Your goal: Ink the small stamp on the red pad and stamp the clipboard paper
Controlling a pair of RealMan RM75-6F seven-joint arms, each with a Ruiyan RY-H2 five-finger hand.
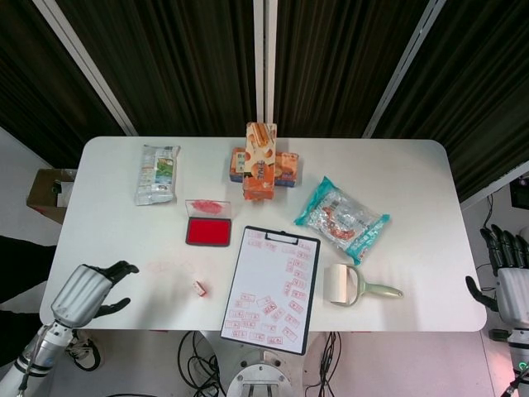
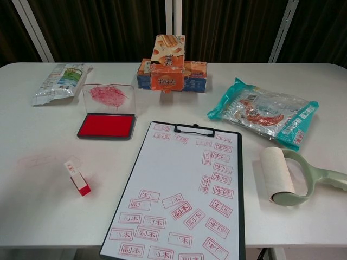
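Note:
The small stamp (image 1: 199,288) (image 2: 77,179), red-based with a clear top, lies on the white table (image 1: 413,165) left of the clipboard. The clipboard (image 1: 269,289) (image 2: 179,195) holds paper covered with several red stamp marks. Behind the stamp sits the open red ink pad (image 1: 207,232) (image 2: 105,125), its stained lid raised. My left hand (image 1: 87,291) hovers over the table's front-left corner, fingers apart and pointing toward the stamp, holding nothing. My right hand (image 1: 512,285) stays off the table's right edge, fingers spread upward and empty. Neither hand shows in the chest view.
A lint roller (image 1: 351,286) (image 2: 284,176) lies right of the clipboard. A teal snack bag (image 1: 341,219) (image 2: 264,111) sits behind it. Stacked orange boxes (image 1: 263,164) (image 2: 169,70) stand at the back centre, a white-green packet (image 1: 157,174) (image 2: 60,81) at the back left.

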